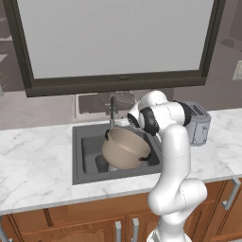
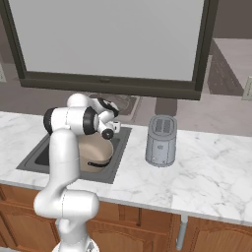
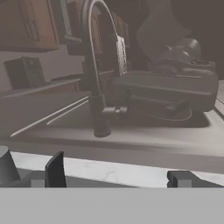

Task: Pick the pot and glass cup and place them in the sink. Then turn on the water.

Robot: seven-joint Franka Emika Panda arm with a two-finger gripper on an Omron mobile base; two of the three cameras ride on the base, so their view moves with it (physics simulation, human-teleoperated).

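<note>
Hand view: faucet (image 3: pixel 94 78) ahead, stiff, slick metal | jaws spread wide, empty | pot (image 1: pixel 125 148) tilted in sink (image 1: pixel 87 142) | push its side lever (image 3: pixel 124 105), likely light.

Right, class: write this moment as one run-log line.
stage: faucet approach | pot: tilted in sink | glass cup: in sink beside pot | gripper: open, facing faucet | water: not visibly running
</note>
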